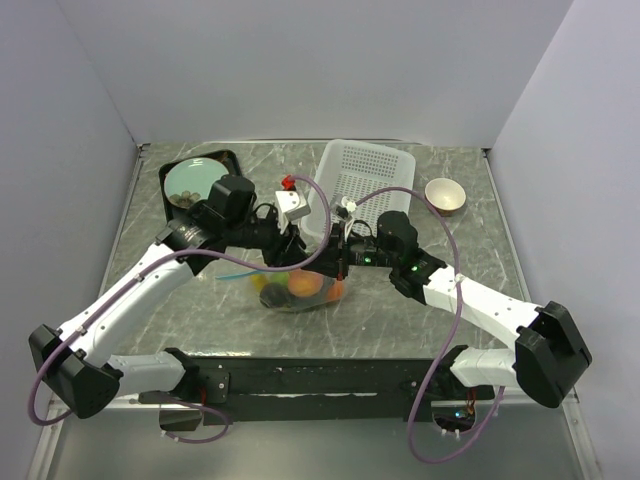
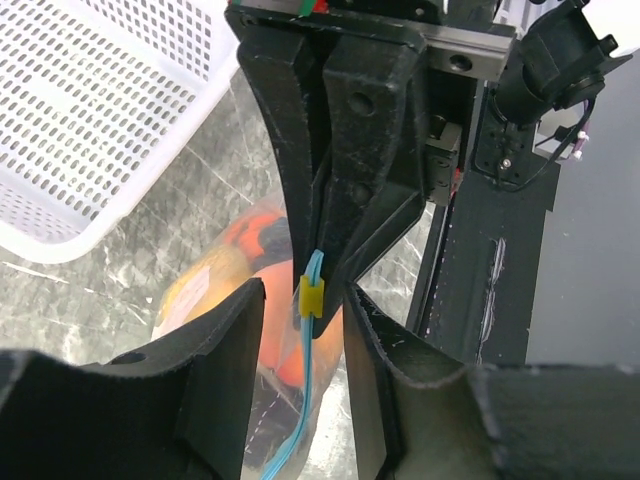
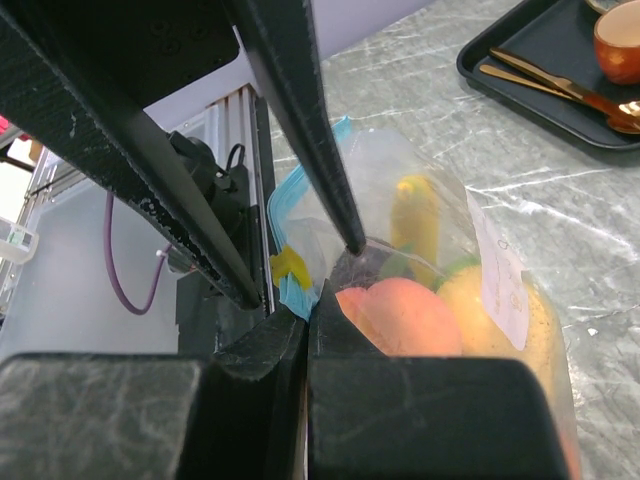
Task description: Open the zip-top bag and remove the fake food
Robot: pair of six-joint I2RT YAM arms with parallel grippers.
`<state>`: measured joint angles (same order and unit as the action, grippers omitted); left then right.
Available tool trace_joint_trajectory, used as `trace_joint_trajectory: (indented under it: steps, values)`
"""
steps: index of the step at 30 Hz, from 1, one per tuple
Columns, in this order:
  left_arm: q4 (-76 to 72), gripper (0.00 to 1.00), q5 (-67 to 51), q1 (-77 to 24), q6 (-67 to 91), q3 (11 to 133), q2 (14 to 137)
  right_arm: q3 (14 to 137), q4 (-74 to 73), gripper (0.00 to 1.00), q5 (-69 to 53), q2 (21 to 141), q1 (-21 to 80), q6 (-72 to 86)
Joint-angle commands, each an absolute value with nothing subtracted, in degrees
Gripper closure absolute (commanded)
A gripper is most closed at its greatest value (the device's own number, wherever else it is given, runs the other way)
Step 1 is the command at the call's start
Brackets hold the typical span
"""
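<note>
The left tool (image 2: 303, 320) is hovering with fingers spread, straddling but not gripping the teal zipper strip (image 2: 303, 400) and yellow slider (image 2: 312, 297) of the zip-top bag (image 1: 298, 292), which is sitting mid-table (image 1: 430, 310). The film is looking thin, crinkly and slippery, sagging around the light fake food (image 3: 400, 312), so the stiffer strip is probably the surest hold. The right tool (image 3: 306, 335) is pressing together, pinching that top edge.

The zip-top bag (image 1: 290, 296), fake food (image 1: 304, 286) inside, is at the centre of the desk (image 1: 200, 320); a basket (image 1: 365, 170) lies behind it, a tray (image 1: 232, 156) far left, a bowl (image 1: 444, 195) far right.
</note>
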<state>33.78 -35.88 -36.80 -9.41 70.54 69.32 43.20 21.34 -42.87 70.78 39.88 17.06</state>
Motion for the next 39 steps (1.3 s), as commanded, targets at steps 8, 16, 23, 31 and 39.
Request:
trace_joint_trajectory:
  steps: [8,16,23,31,39]
  values:
    - [32.3,0.83,-31.6,-38.2,-9.5,71.7,70.4,46.1,22.8,1.0,-41.5,71.0,40.2,17.7]
    - [31.5,0.96,-26.5,-38.4,-9.1,69.3,68.5,43.5,23.6,1.0,-37.9,69.6,39.4,18.9]
    - [31.8,0.97,-23.5,-38.4,-7.5,66.1,66.5,41.6,25.2,1.0,-36.0,68.7,36.0,21.9]
    - [32.9,0.98,-17.2,-38.4,-4.2,61.2,63.5,39.9,24.8,1.0,-34.5,67.2,31.0,23.6]
    - [36.6,0.92,-5.3,-38.0,4.7,56.7,58.6,36.8,25.4,1.0,-30.8,65.7,26.8,27.7]
